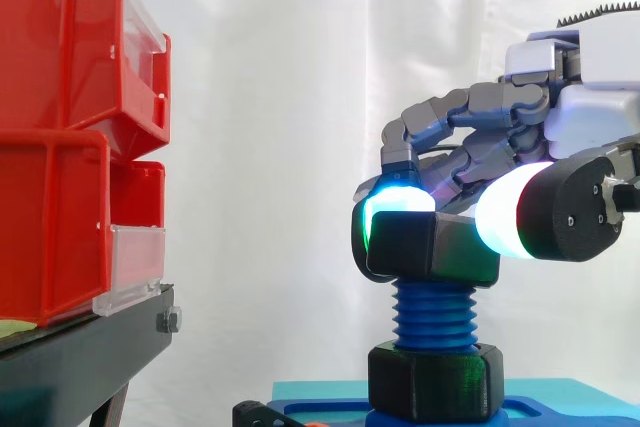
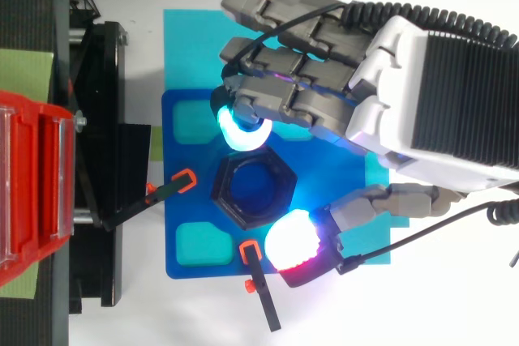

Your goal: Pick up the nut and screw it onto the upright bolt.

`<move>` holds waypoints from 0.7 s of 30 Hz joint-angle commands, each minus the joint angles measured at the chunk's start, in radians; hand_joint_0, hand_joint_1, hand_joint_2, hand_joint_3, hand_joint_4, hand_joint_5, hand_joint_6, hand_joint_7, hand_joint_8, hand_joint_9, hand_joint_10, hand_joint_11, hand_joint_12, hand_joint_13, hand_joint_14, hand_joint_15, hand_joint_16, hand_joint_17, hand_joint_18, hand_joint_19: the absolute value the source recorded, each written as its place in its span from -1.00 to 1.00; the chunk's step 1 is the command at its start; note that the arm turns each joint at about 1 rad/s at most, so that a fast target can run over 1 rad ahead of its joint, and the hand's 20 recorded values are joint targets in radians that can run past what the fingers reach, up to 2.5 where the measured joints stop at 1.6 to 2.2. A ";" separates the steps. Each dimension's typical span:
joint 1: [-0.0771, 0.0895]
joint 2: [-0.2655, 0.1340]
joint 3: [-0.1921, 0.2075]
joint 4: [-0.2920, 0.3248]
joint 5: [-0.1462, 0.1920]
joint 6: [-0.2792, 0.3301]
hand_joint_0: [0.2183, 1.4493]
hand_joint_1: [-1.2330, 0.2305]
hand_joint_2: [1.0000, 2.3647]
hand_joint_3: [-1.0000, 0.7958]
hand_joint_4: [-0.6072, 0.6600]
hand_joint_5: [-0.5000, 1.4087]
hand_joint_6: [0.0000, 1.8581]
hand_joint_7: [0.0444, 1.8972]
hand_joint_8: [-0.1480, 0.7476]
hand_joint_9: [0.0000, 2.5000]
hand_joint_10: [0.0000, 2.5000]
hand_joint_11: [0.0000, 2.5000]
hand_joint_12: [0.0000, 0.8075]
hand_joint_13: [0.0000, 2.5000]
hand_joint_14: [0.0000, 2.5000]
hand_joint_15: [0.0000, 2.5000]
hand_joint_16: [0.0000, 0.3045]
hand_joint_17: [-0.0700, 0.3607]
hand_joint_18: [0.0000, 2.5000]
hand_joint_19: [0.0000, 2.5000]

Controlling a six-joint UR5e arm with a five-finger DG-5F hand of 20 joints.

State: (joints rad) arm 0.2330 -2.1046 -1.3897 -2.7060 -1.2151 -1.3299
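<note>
The black hexagonal nut [image 1: 435,247] sits at the very top of the upright blue bolt [image 1: 432,313], and the robot hand [image 2: 438,95] has it pinched from two sides. Looking down from above, the nut [image 2: 253,192] shows the blue bolt end in its opening. A curled finger's cyan-glowing pad [image 2: 241,131] presses the nut's rim at about 12 o'clock, and the thumb pad [image 2: 289,241] - white, turning red at its outer edge - bears on it at about 5 o'clock. The body of the robot hand lies out at 2 o'clock from the nut, and its other fingers are bent over one another past the 12 o'clock side without reaching the nut. From the side the same grip shows: the cyan pad [image 1: 392,209] at the nut's upper left, the white thumb pad [image 1: 508,209] against its right end. Below the nut several turns of bare thread are exposed, down to a lower nut [image 1: 435,379] of the same black, seated on the blue plate [image 2: 185,200]. Two orange-tipped clamps [image 2: 168,192] lie at 9 and 6 o'clock on that plate. The red bins [image 1: 70,127] on their black stand [image 1: 85,342] stand well apart - off toward 9 o'clock.
</note>
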 commanded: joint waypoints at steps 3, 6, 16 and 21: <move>0.000 0.000 -0.002 0.000 -0.001 -0.002 -0.53 -0.17 -1.00 -0.44 0.45 -0.63 -0.46 0.38 0.04 -0.63 -1.00 -1.00 -0.11 -0.69 -1.00 -1.00 -0.68 -0.17 -0.72 -1.00; 0.000 0.000 -0.002 0.000 -0.001 -0.006 -0.53 -0.17 -1.00 -0.44 0.45 -0.63 -0.46 0.38 0.04 -0.63 -1.00 -1.00 -0.11 -0.69 -1.00 -1.00 -0.68 -0.17 -0.72 -0.99; 0.000 0.000 -0.002 0.000 -0.001 -0.011 -0.53 -0.17 -1.00 -0.44 0.45 -0.63 -0.46 0.39 0.04 -0.63 -1.00 -1.00 -0.10 -0.69 -1.00 -1.00 -0.68 -0.17 -0.73 -0.99; 0.003 0.000 -0.057 0.031 -0.001 -0.011 -0.54 -0.16 -1.00 -0.44 0.46 -0.63 -0.46 0.39 0.05 -0.63 -1.00 -1.00 -0.10 -0.69 -1.00 -1.00 -0.68 -0.17 -0.73 -1.00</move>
State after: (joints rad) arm 0.2338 -2.1045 -1.3949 -2.7030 -1.2161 -1.3407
